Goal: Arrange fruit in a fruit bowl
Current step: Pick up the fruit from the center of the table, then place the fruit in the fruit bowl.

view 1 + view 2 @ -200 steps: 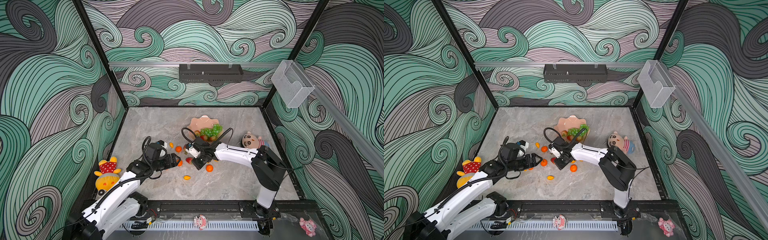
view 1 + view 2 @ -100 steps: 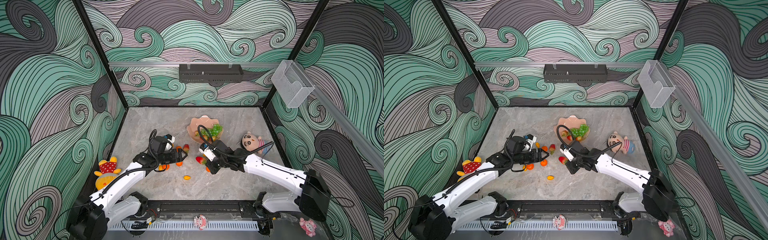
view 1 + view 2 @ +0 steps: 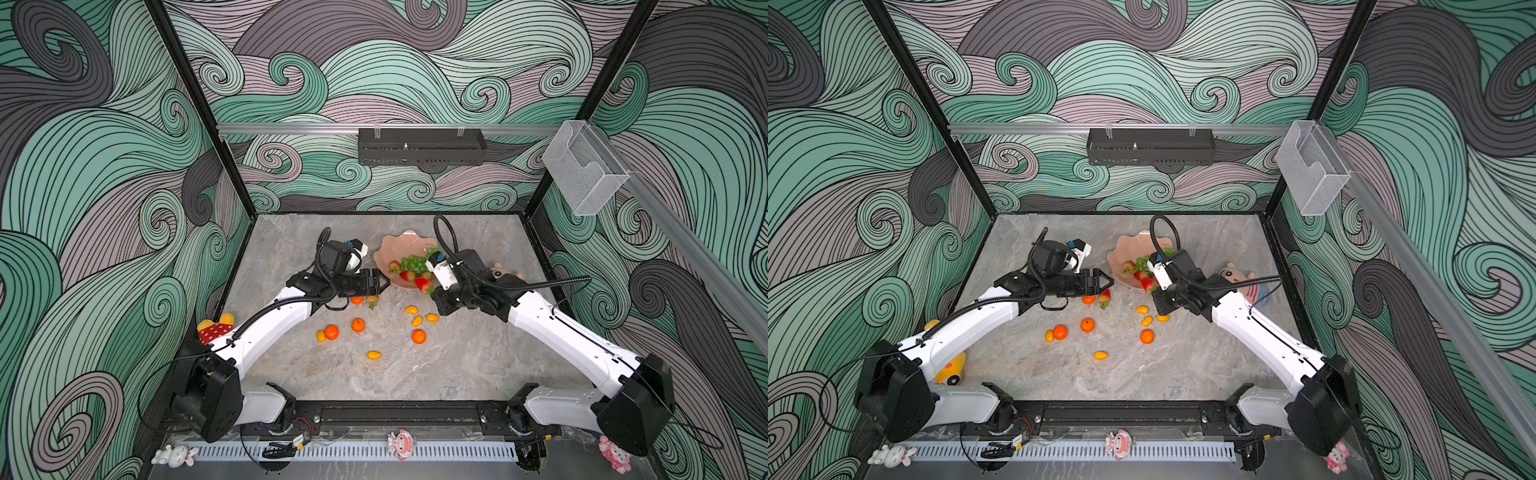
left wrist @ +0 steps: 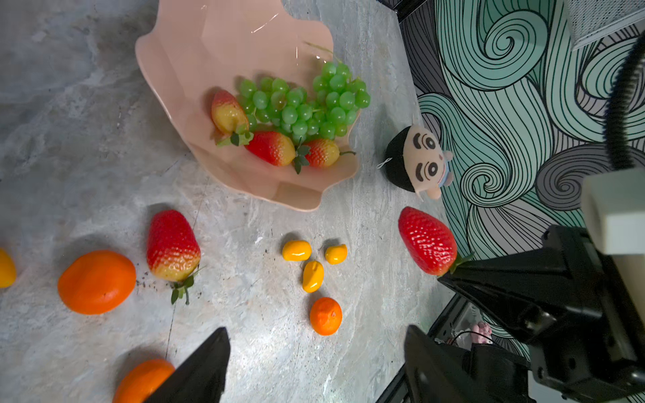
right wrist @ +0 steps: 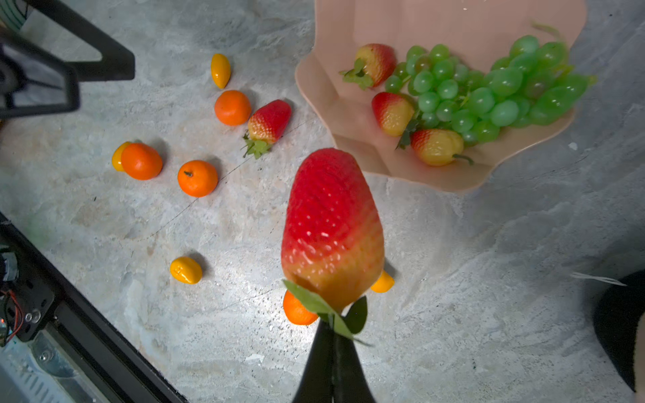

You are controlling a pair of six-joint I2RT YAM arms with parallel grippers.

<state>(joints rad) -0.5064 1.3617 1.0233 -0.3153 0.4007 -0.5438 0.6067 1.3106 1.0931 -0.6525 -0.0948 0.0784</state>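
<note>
The right end effector pinches a strawberry by its leaves near the fruit bowl; the left end effector hangs released over the counter.

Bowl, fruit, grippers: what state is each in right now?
Bowl: upright on table, partly filled.
Grapes: in bowl.
Three strawberries: in bowl.
Held strawberry: off the table, pinched by its leaves.
Loose strawberry: lying on table.
Tangerines: four, loose on table.
Ovals: loose on table.
Left gripper: open, empty.
Right gripper: shut on held strawberry.
</note>
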